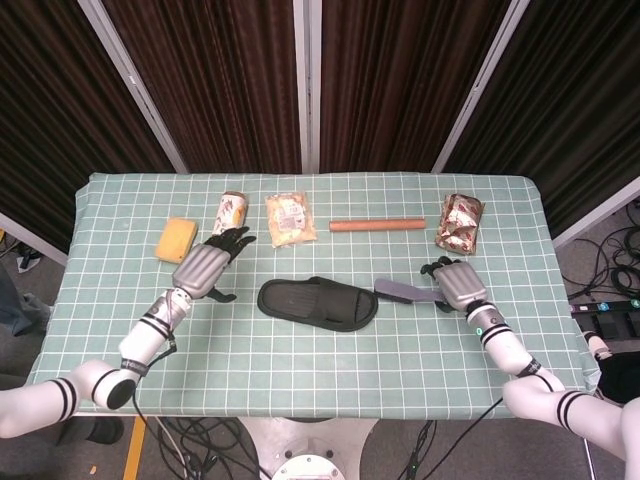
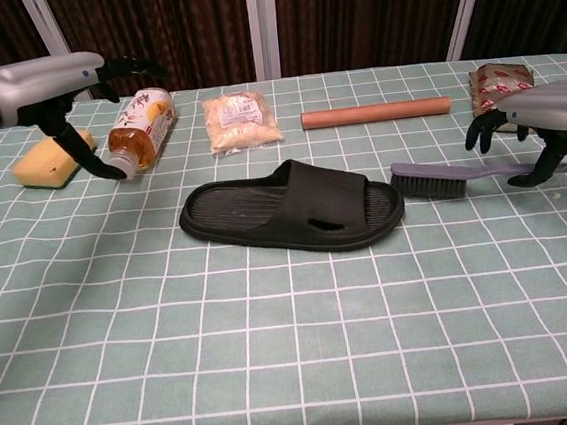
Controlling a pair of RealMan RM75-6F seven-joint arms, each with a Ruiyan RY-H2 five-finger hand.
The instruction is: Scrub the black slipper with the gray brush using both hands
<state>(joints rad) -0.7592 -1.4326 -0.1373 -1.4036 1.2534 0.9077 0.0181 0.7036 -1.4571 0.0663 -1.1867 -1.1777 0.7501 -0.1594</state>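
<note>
The black slipper lies flat at the table's middle, sole down, with nothing touching it. The gray brush lies on the cloth just right of the slipper, bristles down. Its handle points toward my right hand. That hand hovers over the handle's end with its fingers spread and arched, holding nothing. My left hand is raised well left of the slipper, beside the bottle, fingers apart and empty.
A yellow sponge and a lying bottle sit at the back left. A snack bag, a brown rod and a foil packet line the back. The checked cloth stretches to the front.
</note>
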